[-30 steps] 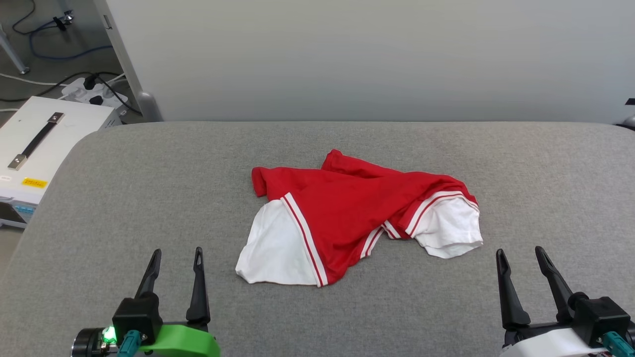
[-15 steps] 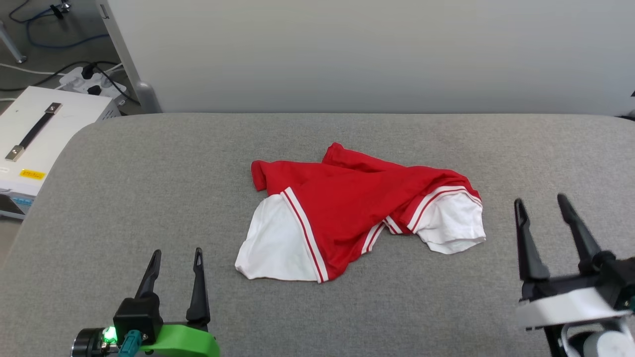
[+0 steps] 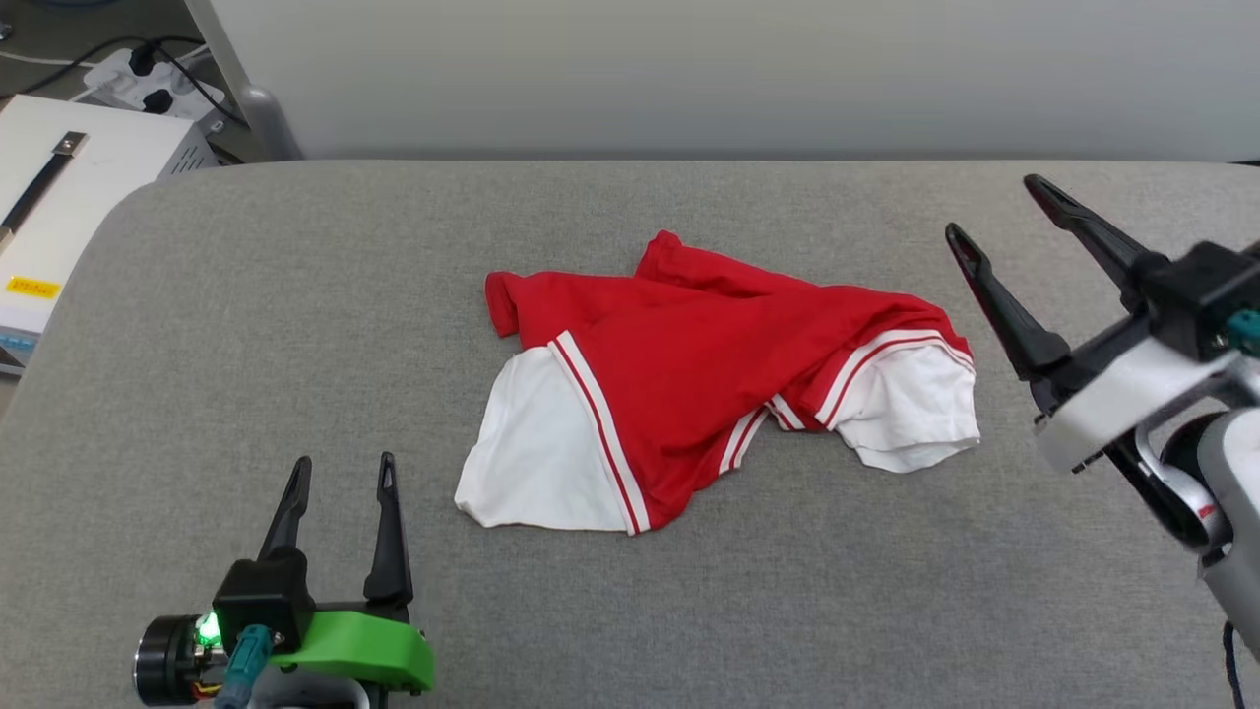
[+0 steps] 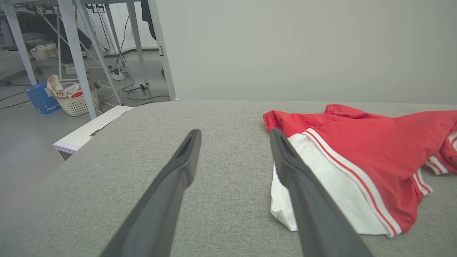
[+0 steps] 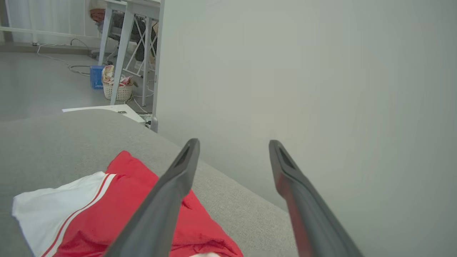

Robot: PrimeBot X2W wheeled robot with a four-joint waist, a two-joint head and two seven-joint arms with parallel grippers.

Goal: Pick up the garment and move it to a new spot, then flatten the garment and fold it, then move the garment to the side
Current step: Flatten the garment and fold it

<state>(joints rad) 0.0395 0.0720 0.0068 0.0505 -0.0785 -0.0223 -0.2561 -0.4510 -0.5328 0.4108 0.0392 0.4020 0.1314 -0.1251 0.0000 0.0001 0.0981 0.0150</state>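
The garment [image 3: 689,384], a red shirt with white sleeves and red-white striped trim, lies crumpled in the middle of the grey padded table [image 3: 246,295]. My left gripper [image 3: 341,473] stands open low at the front left, left of the garment's white sleeve [image 4: 332,189], nothing between its fingers. My right gripper [image 3: 992,211] is raised and open to the right of the garment, fingers tilted up and to the left, empty. In the right wrist view the garment [image 5: 107,210] lies below and left of the fingers [image 5: 171,189].
A pale wall panel [image 3: 689,69] runs behind the table's far edge. A white case with a black handle [image 3: 59,187] sits off the table's left side, with a power strip and cables [image 3: 138,74] on the floor. A basket and blue box [image 4: 60,96] stand farther off.
My right gripper has risen from the front right and swung up and back beside the garment's right sleeve. The head camera has tilted down. The left gripper and garment stay put.
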